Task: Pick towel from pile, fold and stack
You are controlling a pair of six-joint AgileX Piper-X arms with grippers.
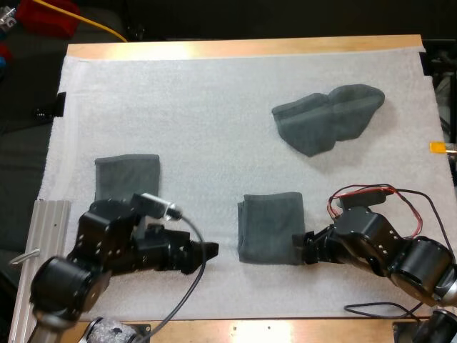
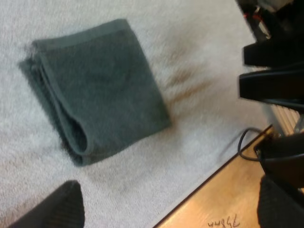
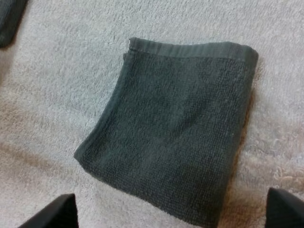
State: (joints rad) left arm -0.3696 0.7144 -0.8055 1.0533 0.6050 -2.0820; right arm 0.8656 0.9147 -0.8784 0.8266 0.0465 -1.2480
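White mat (image 1: 214, 107), folded towel (image 1: 270, 227) between left pincer (image 1: 211, 250) and right pincer (image 1: 297, 241), both spread open, scrawl (image 2: 223, 222) on table (image 2: 209, 206) unreadable

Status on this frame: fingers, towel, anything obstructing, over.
Both open and empty: left gripper, right gripper. Between them, folded towel flat on mat. By left arm, second folded towel; far side, crumpled towel. Path clear.

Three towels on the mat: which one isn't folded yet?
The crumpled towel, on the far right part of the mat, is a lumpy heap. The middle folded towel and the left folded towel lie as flat squares.
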